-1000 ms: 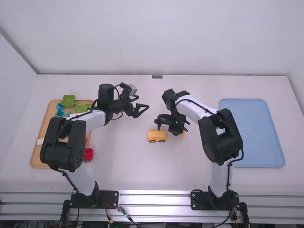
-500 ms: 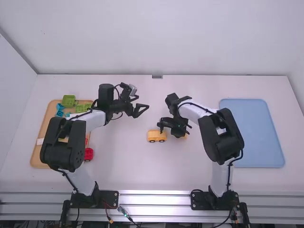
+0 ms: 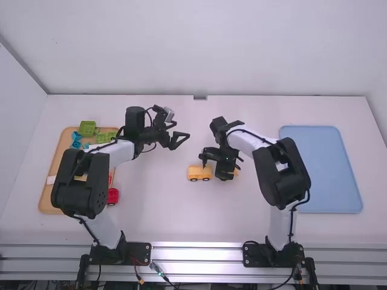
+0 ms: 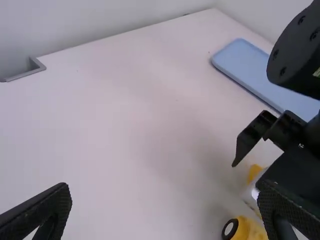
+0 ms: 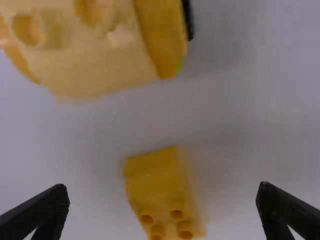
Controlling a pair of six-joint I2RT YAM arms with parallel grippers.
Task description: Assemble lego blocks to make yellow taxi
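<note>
Two robot arms are sharing a white table (image 3: 163, 211), where one yellow car body (image 3: 199, 173), two of its wheels showing, is standing near the middle. The right gripper (image 3: 220, 169) is hovering just beside it, its two fingers parted and clamping nothing, above one small yellow block (image 5: 157, 192) that is showing four studs. The block is lying apart from the car body, between the two fingers in the right wrist view. The left gripper (image 3: 180, 140) is hanging over the table farther from the camera, its two fingers spread wide and empty. One tan tray (image 3: 49, 196) is holding two green pieces (image 3: 87, 128) at the left; one blue tray (image 3: 320, 169) is lying at the right.
</note>
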